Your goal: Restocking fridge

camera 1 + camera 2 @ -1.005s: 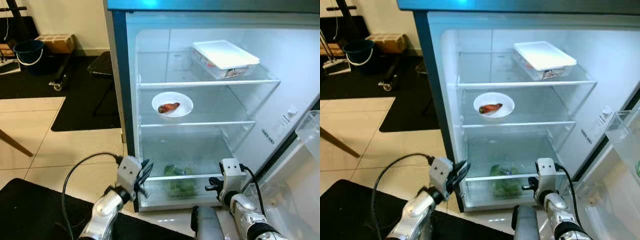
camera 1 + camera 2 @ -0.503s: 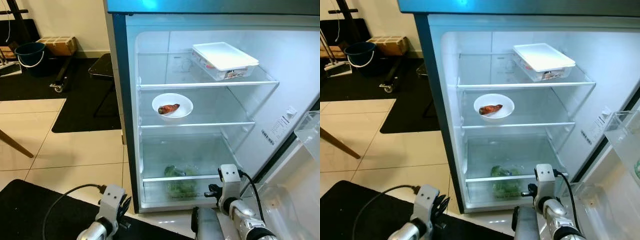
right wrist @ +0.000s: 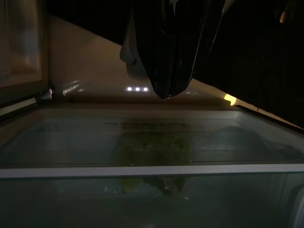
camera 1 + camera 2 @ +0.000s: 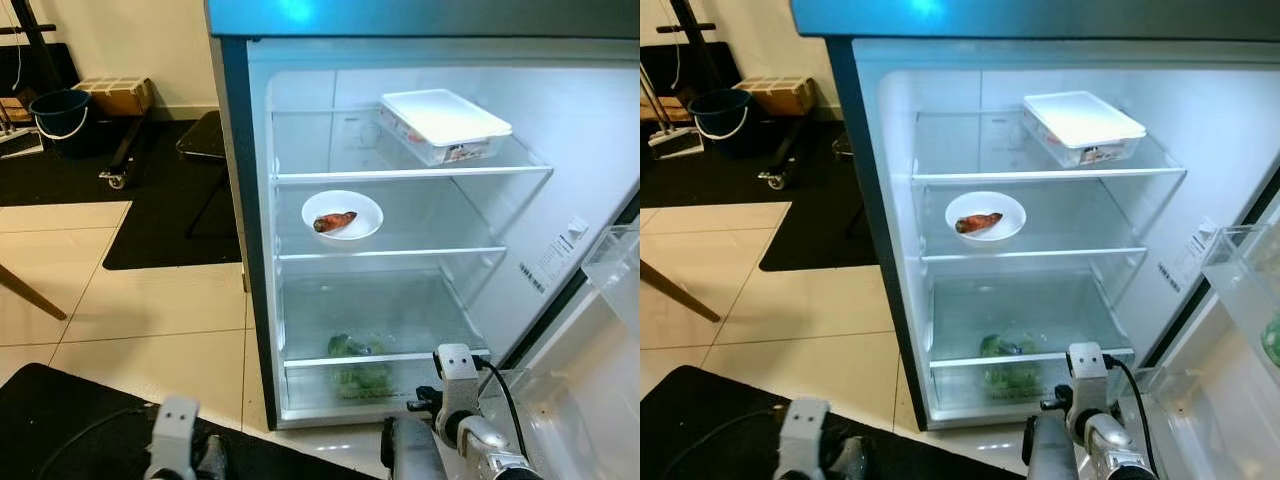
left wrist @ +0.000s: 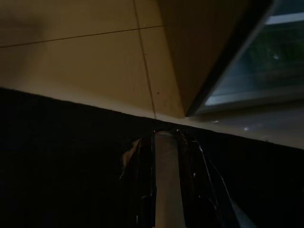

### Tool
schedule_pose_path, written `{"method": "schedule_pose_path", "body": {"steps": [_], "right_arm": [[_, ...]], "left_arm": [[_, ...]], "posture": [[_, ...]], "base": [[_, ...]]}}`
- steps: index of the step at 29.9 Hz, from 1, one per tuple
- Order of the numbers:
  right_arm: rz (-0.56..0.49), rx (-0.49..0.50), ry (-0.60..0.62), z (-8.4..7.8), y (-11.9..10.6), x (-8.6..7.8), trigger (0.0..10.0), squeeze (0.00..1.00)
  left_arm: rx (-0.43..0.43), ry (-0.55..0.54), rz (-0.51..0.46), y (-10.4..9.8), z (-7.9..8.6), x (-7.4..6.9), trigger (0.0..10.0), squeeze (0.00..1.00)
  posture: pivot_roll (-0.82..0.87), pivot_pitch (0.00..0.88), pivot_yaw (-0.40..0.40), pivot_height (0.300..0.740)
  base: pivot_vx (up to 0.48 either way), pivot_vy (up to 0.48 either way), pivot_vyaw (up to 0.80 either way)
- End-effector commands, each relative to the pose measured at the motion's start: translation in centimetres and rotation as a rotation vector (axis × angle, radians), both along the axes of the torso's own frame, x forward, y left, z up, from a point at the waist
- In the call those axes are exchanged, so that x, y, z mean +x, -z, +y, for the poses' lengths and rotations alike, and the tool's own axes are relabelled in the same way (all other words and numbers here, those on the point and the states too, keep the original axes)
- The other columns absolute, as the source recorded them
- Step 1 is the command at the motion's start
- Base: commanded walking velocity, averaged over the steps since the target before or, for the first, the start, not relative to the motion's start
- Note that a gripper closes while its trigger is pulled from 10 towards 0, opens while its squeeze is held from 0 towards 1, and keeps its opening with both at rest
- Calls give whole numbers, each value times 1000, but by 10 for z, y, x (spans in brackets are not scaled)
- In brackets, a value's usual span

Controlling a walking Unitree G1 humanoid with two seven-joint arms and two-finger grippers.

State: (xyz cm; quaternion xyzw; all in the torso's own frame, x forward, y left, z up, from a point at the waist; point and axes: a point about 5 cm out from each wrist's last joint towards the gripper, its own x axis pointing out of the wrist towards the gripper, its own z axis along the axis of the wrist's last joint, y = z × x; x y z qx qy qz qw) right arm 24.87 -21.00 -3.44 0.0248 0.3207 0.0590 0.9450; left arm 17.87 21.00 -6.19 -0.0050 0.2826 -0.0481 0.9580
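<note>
The fridge stands open before me. Its top shelf holds a white lidded container, and the middle shelf holds a white bowl with a reddish piece of food. Green vegetables lie in the clear bottom drawer. My right gripper hangs shut and empty just in front of that drawer, its wrist low at the fridge's foot. My left gripper is partly open with nothing in it, low over the black mat, with its wrist at the bottom left.
The fridge door with clear bins swings out on the right. A black mat lies at the lower left on the tiled floor. A blue bucket, a cardboard box and a dark stool stand far left.
My left arm has dropped from beside the drawer's left corner down to the bottom edge of the picture. The right arm has sunk a little. The camera has shifted slightly.
</note>
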Motion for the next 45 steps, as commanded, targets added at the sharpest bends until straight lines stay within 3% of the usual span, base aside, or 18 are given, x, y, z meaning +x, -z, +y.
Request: {"method": "schedule_pose_path", "body": {"steps": [1, 18, 32, 45], "right_arm": [[40, 5, 8, 0, 6, -7, 10000, 0], [48, 13, 18, 1, 8, -9, 10000, 0], [30, 37, 56, 1, 8, -9, 10000, 0], [38, 63, 75, -1, 11, -15, 10000, 0]], "left_arm": [[13, -49, 29, 3, 11, -7, 10000, 0], [21, -88, 67, 7, 15, -14, 10000, 0], [31, -69, 71, 7, 13, -10, 10000, 0], [36, -47, 132, 13, 6, -16, 10000, 0]], "posture": [[-6, 0, -25, 581], [-6, 0, -20, 651], [-11, 0, -11, 656], [-14, 0, -10, 711]], "base": [[0, 0, 0], [0, 0, 0], [0, 0, 0], [0, 0, 0]]}}
